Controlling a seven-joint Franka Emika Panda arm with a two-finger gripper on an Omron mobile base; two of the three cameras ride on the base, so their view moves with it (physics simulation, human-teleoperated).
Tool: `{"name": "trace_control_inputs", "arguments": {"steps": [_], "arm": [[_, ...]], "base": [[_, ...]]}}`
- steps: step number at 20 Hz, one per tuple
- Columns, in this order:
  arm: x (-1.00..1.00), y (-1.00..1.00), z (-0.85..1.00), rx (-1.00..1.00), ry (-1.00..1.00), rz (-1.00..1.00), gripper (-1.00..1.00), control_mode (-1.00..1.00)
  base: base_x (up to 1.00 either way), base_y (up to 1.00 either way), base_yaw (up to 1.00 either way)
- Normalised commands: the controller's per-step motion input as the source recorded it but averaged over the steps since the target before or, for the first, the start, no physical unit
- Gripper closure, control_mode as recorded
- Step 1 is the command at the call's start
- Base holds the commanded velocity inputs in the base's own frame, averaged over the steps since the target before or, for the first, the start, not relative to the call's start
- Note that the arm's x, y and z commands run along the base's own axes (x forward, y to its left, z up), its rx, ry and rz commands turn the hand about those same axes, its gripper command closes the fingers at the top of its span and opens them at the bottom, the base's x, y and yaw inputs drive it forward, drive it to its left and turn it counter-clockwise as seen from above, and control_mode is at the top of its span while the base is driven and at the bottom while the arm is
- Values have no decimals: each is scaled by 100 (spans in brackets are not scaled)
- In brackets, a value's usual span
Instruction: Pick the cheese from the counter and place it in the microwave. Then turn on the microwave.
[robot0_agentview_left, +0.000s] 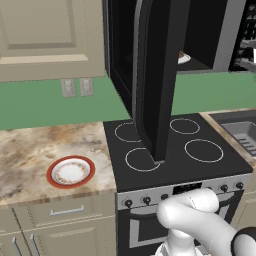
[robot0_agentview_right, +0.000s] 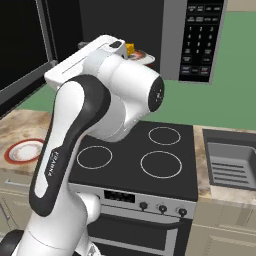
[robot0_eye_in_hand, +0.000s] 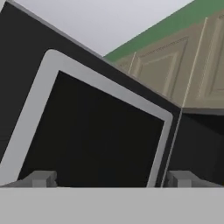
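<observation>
While microwave (robot0_agentview_right: 195, 40) door (robot0_agentview_left: 157, 75) hangs open, we see cheese (robot0_agentview_right: 130, 48) inside on plate; our gripper (robot0_eye_in_hand: 111, 178) faces door window, jaws wide, holding nothing.

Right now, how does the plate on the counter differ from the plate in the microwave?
Place: the counter plate lies on the counter, left of the stove; the microwave plate sits inside the open microwave above the stove. Load: the counter plate is bare; the microwave plate has the cheese at its edge. Both are round, but only the counter plate has a red rim.
</observation>
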Motion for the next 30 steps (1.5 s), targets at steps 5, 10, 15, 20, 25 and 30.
{"name": "trace_control_inputs", "arguments": {"steps": [5,10,15,20,25,30], "arm": [[-46,15,6,-4,-16,6,-100,-100],[-46,14,6,-3,-11,0,-100,-100],[-43,8,0,-4,-9,0,-100,-100],[-43,12,0,-4,-6,0,-100,-100],[-40,7,0,-2,-5,1,-100,-100],[-36,16,0,0,-5,4,-100,-100]], "base": [[0,0,0],[0,0,0],[0,0,0],[0,0,0],[0,0,0],[0,0,0]]}}
